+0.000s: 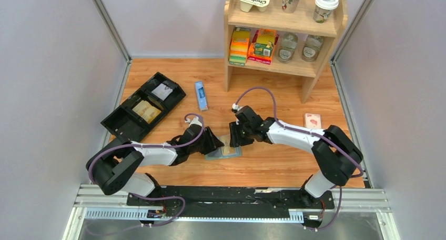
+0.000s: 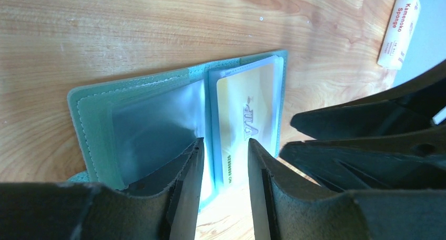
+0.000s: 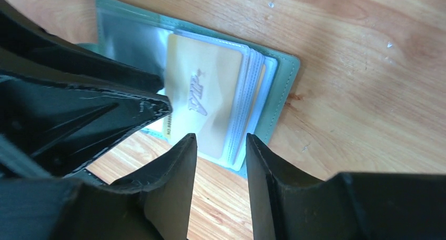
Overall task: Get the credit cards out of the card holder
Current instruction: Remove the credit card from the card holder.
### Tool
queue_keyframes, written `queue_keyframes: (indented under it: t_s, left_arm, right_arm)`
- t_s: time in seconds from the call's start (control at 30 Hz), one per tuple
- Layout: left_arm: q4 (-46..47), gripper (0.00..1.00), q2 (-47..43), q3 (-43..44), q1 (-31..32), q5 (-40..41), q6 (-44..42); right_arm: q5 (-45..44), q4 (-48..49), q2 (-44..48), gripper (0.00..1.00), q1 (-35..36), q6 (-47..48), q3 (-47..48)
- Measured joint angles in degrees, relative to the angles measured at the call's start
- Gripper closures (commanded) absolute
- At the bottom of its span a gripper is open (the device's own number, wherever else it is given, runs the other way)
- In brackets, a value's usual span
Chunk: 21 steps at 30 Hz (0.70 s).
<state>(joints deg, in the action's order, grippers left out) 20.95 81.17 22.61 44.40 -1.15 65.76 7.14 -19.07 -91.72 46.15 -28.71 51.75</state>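
From the top, the card holder [image 1: 227, 153] lay open on the worktop [image 1: 273, 163], between my two arms. My left fingers [image 1: 214, 143] and right fingers [image 1: 234, 138] were down at it from each side. I think that was so one could pin it while the other pulled.

In the left wrist view, my left fingers were partly open and held nothing. A yellow credit card [image 2: 247, 113] sat in a clear pocket of the blue-green holder.

In the right wrist view, my right fingers were also partly open and empty, near that card's edge.
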Motion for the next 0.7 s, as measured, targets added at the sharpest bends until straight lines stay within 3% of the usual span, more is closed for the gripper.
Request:
queue_keyframes:
  t_s: [0.33,0.5,0.7]
  left_arm:
    - [2.10,0.57,0.00,-0.90,0.00,-0.55,0.48]
    - [2.56,0.57,0.00,-0.98,0.00,-1.27,0.85]
    - [3.23,0.59,0.31,-1.25,0.00,-1.84,1.01]
  right_arm:
    - [0.39,1.22,3.63,0.66,-2.08,0.57,0.13]
    - [1.79,2.89,1.55,0.68,-2.36,0.48,0.15]
    - [3.45,4.33,-2.08,0.78,-2.62,-0.33,-0.31]
